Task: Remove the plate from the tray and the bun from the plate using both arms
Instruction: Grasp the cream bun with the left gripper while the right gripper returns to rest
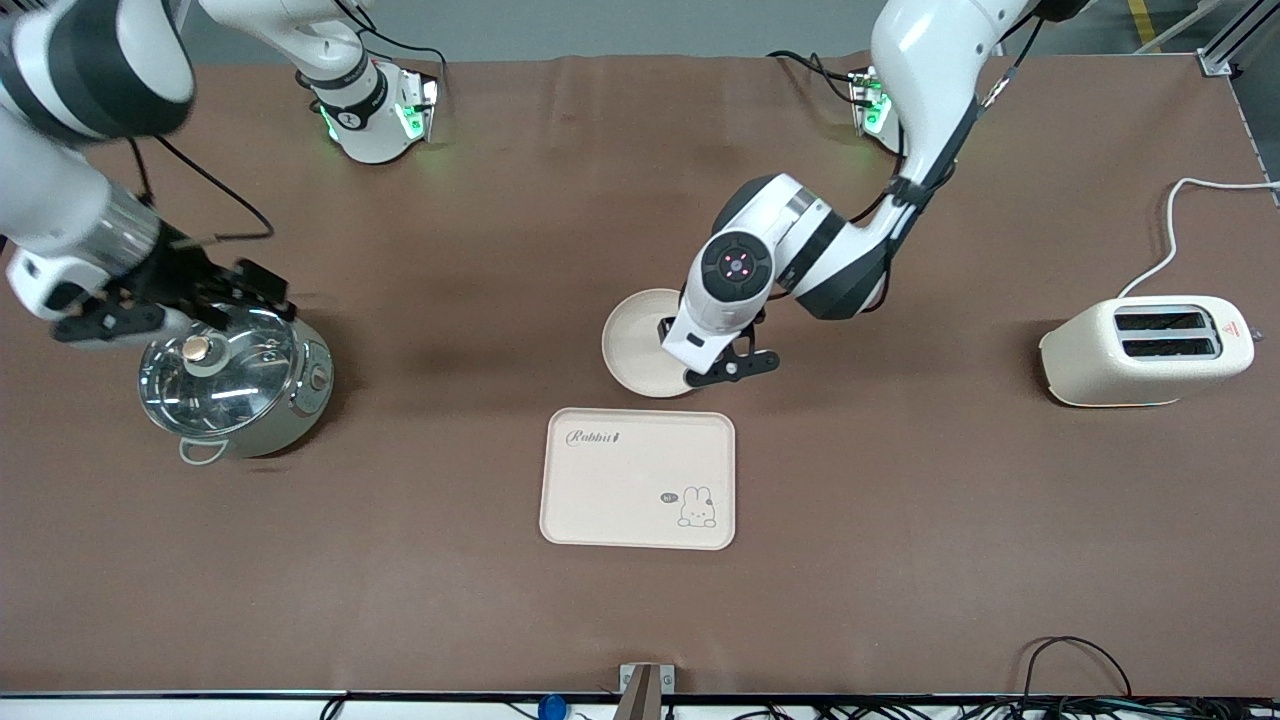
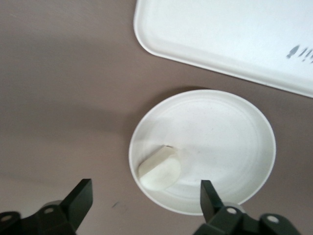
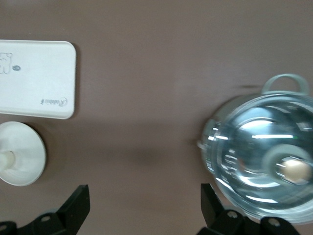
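Already the plate [image 1: 632, 345] sits off the tray [image 1: 638, 478]; below the left pincer's [image 2: 142, 196] apart fingers, the bun [image 2: 159, 169] remains on it.

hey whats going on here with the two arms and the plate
The plate is already off the tray and sits on the table, just farther from the front camera than the tray. The bun still lies on the plate, near its rim. The left claw is open and hovers right over the bun, not gripping it yet. The right claw is open too, moving high over the table beside the glass-lidded pot. A toaster stands at the left arm's end.
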`<state>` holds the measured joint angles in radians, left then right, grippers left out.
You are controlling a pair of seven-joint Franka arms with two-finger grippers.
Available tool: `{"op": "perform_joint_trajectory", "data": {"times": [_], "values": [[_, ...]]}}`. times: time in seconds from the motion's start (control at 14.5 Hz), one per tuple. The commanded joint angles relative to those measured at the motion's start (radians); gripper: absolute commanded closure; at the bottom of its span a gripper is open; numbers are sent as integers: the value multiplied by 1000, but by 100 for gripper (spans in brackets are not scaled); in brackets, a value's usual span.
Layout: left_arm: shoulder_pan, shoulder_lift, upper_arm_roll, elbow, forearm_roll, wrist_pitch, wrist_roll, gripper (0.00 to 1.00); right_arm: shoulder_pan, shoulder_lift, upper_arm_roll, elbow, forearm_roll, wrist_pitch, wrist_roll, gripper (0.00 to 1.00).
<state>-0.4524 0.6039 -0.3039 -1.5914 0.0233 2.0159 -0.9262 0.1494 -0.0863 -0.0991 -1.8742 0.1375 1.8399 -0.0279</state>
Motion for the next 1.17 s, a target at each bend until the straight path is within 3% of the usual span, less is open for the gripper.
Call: {"op": "perform_joint_trajectory", "data": {"times": [0.0, 0.21, 0.41, 0.55, 1.1], "values": [[-40, 57, 3, 13, 24, 47, -13, 10, -21, -91, 22, 29, -102, -91, 35, 0], [-57, 91, 3, 13, 24, 66, -2, 18, -21, -113, 24, 119, -159, -230, 62, 0], [-61, 106, 3, 8, 56, 66, 7, 26, -22, -110, 24, 148, -222, -260, 77, 0], [-63, 129, 2, 11, 116, 66, 1, 28, -22, -107, 22, 148, -211, -257, 85, 0], [-81, 157, 2, 16, 116, 66, -9, 29, -39, -99, -2, 152, -154, -254, 68, 0]]}}
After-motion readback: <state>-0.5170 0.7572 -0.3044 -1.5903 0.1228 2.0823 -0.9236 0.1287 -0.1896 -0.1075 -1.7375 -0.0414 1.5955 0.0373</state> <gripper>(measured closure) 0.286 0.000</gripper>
